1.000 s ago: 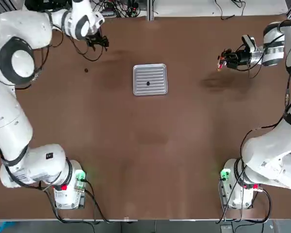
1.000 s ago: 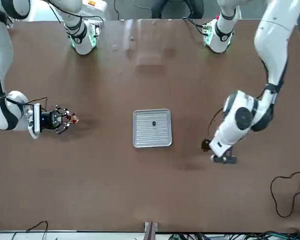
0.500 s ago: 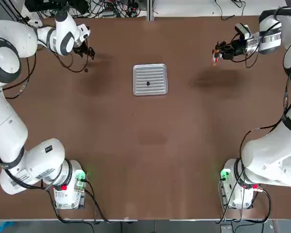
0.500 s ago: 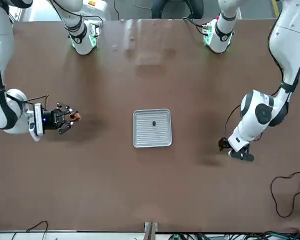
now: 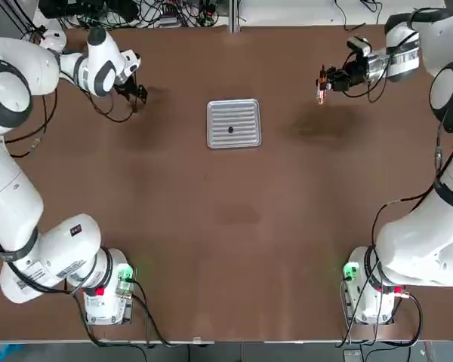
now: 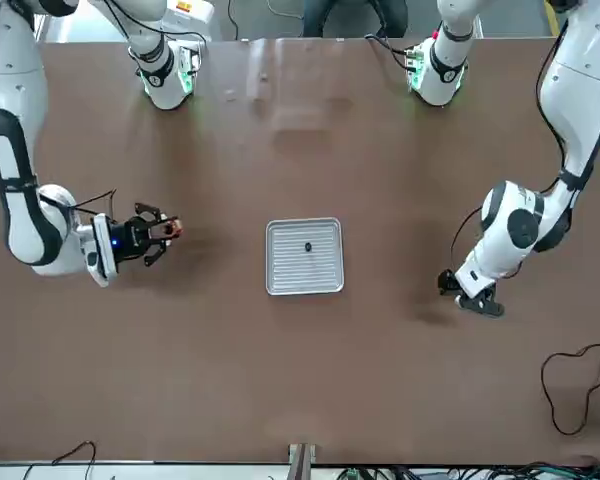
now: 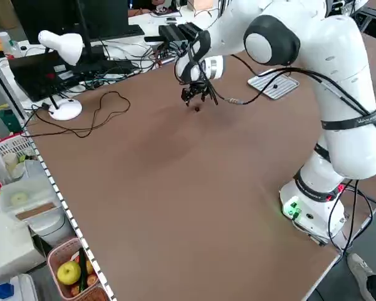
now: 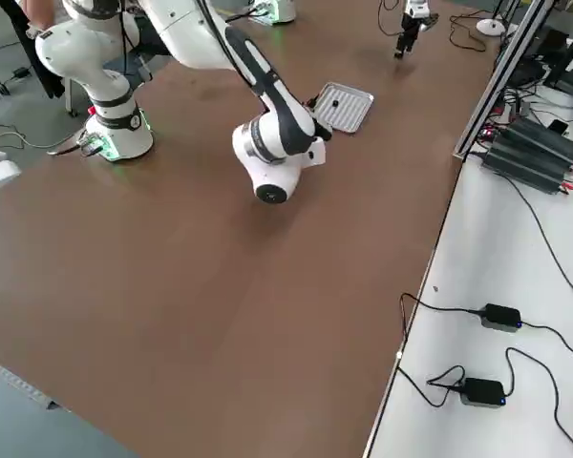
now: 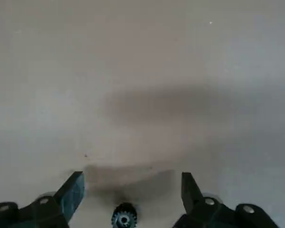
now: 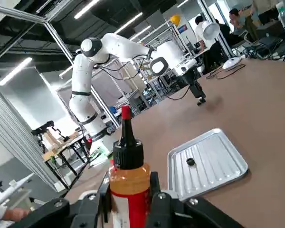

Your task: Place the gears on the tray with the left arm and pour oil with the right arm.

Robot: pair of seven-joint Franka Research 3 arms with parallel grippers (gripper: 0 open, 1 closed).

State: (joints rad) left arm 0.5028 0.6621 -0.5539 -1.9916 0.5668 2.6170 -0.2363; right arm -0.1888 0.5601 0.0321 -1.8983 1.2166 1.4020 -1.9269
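Picking up the loose gear point(image 9: 124, 217), one item, left arm: our step, as we judge it.

- Left gripper point(image 9: 132, 178): fingers parted, low over the table beyond the tray's side; gear in view between them, apparently ungripped.
- Method: we centre both fingers, descend straight, close gently on the rim, lift before travelling.
- Gear, bearing: toothed, holed face towards the wrist camera; its short axle line runs roughly that way, exact tilt unclear.
- Tray point(image 10: 211, 173): ribbed, one gear point(image 10: 190, 162) aboard.
- Right gripper point(image 10: 129, 183): closed around the oil bottle point(image 10: 129, 175), beyond the tray's opposite side.
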